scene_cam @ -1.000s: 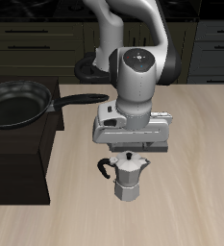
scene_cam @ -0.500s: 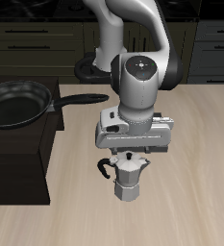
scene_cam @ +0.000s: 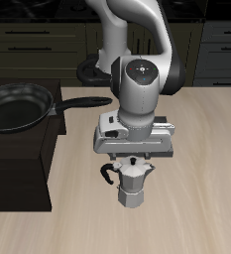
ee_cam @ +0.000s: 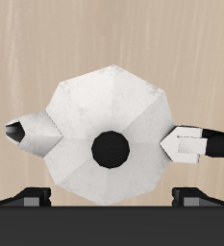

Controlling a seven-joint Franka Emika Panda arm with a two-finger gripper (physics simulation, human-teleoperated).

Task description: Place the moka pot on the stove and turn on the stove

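Moka pot [scene_cam: 133, 183] stands upright on the wooden table [scene_cam: 201, 169]. Silver faceted body, narrow waist, black handle out to one side, black lid knob on top. In the wrist view the moka pot [ee_cam: 108, 133] is seen from straight above: pale faceted lid, round black knob at centre, spout at one side, handle mount at the other.

Gripper [scene_cam: 133, 157] hangs just behind the pot. In the exterior view its body covers the fingers. In the wrist view only two dark finger bases show at the frame edge, one to each side of the pot and set wider than the lid. Fingertips not in view. Jaws read as spread wide; nothing held between them. Whether anything touches the lid: cannot tell.

Off to one side, a large black cabinet [scene_cam: 18, 159] stands on the table. A black frying pan [scene_cam: 18, 106] rests on its top, handle pointing towards the arm.

Behind the arm, at the table's back, part of a dark round object [scene_cam: 90, 69] shows, mostly hidden by the arm; cannot tell what it is. Dark drawer fronts beyond.
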